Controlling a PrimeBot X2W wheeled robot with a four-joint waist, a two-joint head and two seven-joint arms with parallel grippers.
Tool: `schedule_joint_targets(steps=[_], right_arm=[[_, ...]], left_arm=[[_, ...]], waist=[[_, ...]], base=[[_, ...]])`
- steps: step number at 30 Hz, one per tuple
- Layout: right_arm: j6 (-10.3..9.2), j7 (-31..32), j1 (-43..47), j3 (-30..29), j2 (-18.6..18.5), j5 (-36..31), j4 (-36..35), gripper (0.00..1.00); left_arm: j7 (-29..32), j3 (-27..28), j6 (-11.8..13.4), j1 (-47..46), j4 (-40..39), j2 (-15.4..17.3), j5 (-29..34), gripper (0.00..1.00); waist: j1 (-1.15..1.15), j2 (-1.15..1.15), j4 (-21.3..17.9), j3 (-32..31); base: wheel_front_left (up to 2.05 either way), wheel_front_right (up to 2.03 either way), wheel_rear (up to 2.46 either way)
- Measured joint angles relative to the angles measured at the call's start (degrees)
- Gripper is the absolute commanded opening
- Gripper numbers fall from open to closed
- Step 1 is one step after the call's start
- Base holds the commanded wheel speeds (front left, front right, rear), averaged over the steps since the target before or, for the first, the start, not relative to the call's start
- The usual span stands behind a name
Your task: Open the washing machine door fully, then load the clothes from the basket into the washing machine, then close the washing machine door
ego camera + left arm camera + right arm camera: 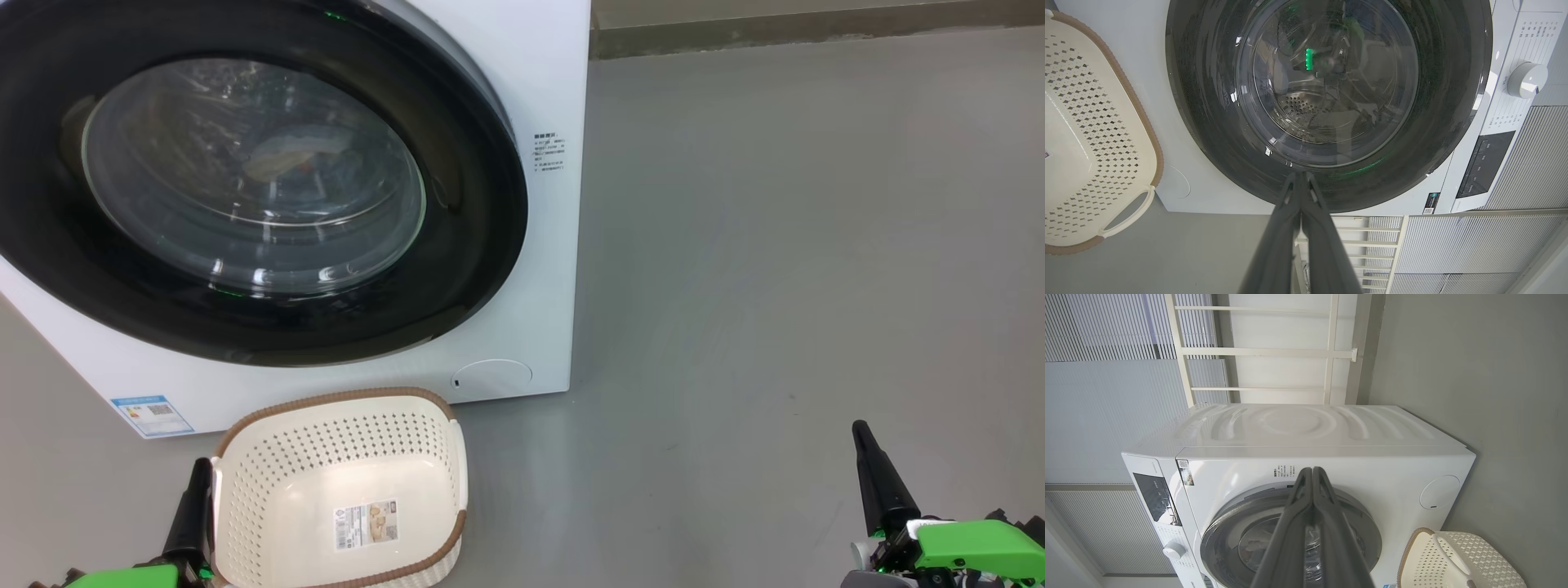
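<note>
- The left claw (199,474) has its two fingers pressed together, and there is nothing between them.
- The right claw (862,437) is pressed together too, and it is empty. It hangs over bare floor (775,245).
- The washing machine door (253,188) is up ahead of the left claw. From the right claw it is ahead and far off to the left. It looks shut flat against the washing machine (539,82).
- The clothes (294,151) look like a pale lump seen through the door, up ahead of the left claw.
- The basket (335,395) sits just beside the left claw, on its right. It holds only a sticker (366,524) on its bottom.
- I think all three jobs look done, so the step now is to check the door and not spoil things.
- To do it well, look all around the door's edge for a gap.
- If there is a gap, push the edge gently with closed fingertips until it clicks.
- Do not let a claw bump the door.
- Move the left claw slowly, because it is so close to the basket and could knock it.
</note>
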Motion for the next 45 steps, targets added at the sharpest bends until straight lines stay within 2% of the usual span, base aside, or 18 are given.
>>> schedule_joint_targets(steps=[45], right_arm=[[0.0,0.42,0.0,-0.49,0.08,-0.01,0.02,0.0]], left_arm=[[0.0,0.01,0.0,-0.01,0.01,0.0,0.0,0.0]], waist=[[0.0,0.0,0.0,0.0]], base=[[0.0,0.0,0.0]])
